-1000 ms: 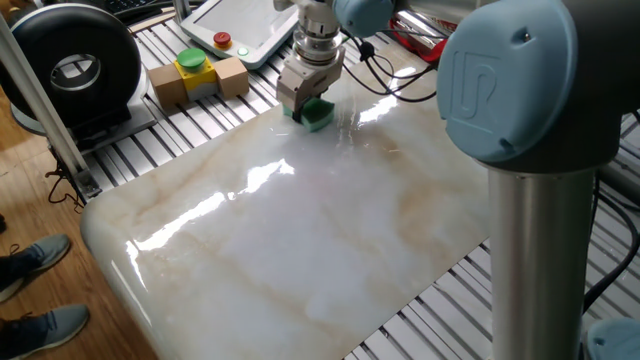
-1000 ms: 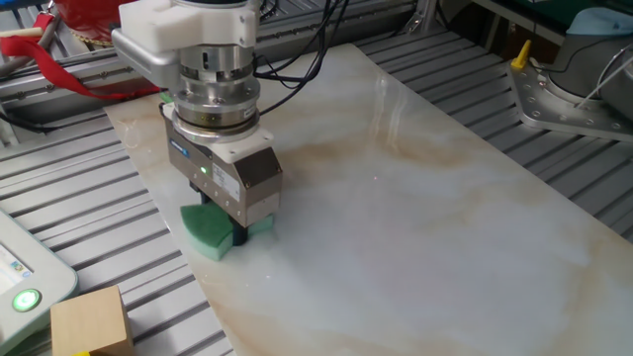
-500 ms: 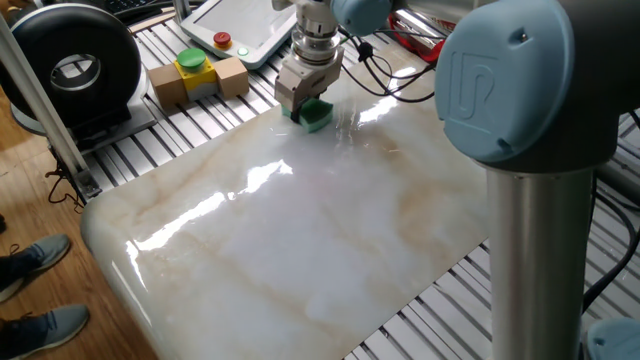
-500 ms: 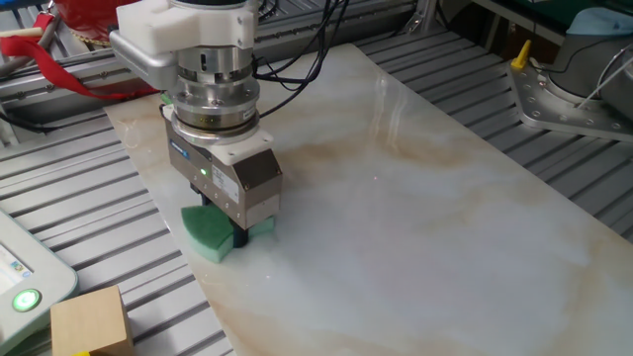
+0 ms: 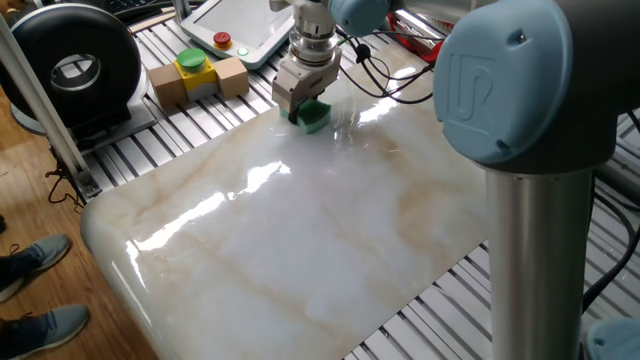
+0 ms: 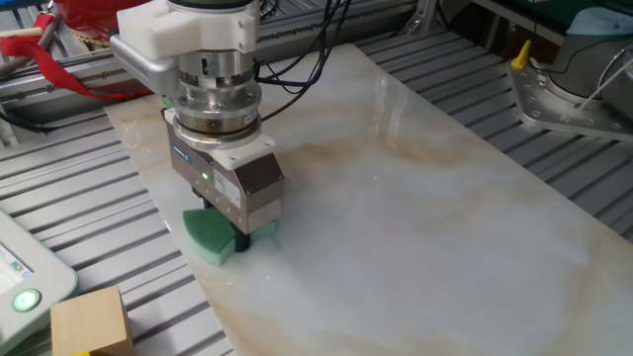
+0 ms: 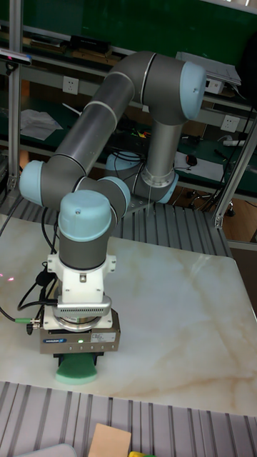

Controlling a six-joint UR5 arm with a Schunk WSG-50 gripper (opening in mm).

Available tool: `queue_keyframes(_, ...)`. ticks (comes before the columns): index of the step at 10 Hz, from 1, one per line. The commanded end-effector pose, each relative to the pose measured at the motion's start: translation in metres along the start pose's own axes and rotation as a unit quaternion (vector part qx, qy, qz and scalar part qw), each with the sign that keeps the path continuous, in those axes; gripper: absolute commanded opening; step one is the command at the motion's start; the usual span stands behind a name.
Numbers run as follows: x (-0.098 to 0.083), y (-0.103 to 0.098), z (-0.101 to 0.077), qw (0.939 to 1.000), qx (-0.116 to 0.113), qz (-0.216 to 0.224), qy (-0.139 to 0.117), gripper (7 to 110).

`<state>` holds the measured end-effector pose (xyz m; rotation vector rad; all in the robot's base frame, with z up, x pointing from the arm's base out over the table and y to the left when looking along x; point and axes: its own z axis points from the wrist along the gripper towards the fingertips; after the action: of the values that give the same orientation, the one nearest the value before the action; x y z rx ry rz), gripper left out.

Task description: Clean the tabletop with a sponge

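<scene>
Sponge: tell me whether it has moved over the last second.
Yes, slightly. In one fixed view the sponge, shut in the hand, has slid along the tabletop's edge, a little toward the cardboard box.

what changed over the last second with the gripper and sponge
The gripper, shut on the sponge, slid a little along the tabletop edge toward the cardboard box side, taking the sponge with it. The grip did not change and the sponge stayed pressed to the marble; nothing else moved.
</scene>
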<state>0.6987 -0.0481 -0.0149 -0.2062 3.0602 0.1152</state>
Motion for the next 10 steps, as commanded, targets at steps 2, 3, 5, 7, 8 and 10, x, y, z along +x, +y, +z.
queue_keyframes(2,-0.002,0.003,-0.002,1.0,-0.001,0.004,0.001,7)
queue_keyframes(3,-0.003,0.004,-0.004,1.0,0.003,0.005,0.003,7)
queue_keyframes(5,-0.004,0.003,-0.004,0.9998,0.016,0.008,0.005,7)
queue_keyframes(7,-0.005,0.008,-0.002,0.9996,0.024,0.016,0.005,7)
queue_keyframes(8,-0.006,0.012,-0.001,0.9995,0.025,0.019,0.005,7)
queue_keyframes(10,-0.008,0.015,-0.002,0.9994,0.028,0.022,0.005,7)
